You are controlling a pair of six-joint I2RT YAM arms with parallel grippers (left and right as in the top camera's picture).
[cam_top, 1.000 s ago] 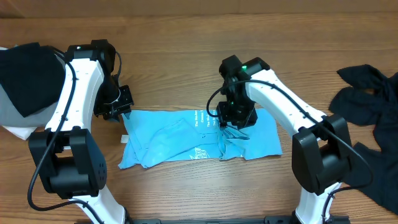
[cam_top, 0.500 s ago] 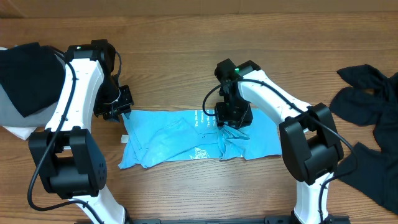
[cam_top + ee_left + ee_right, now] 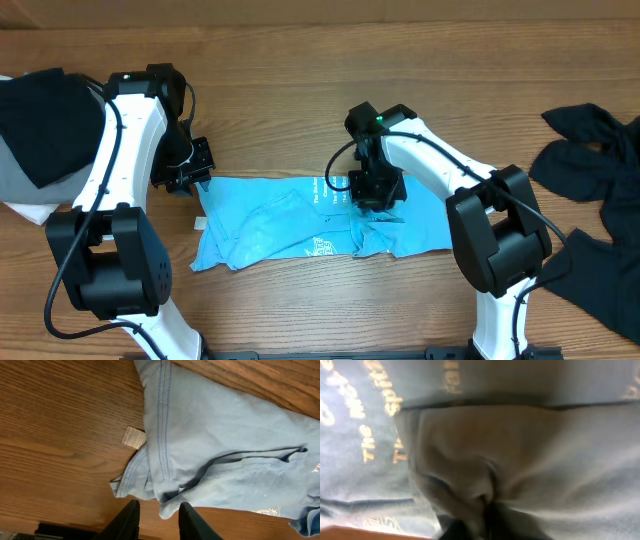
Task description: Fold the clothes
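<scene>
Since a second ago we are seeing only our right gripper (image 3: 375, 197) shifting, lowering slightly and clamping fully onto a pucker of the light-blue T-shirt (image 3: 270, 225). Starting from the left, our left gripper (image 3: 159, 506) is hovering with its fingers (image 3: 129, 521) partly apart and holding nothing, the shirt's stitched hem lying just ahead of the fingertips and a small tag (image 3: 134, 438) just beyond them on the table (image 3: 60, 420). Farther right, the shirt is bunching between the right fingers, its lettering (image 3: 370, 435) just left of them.
</scene>
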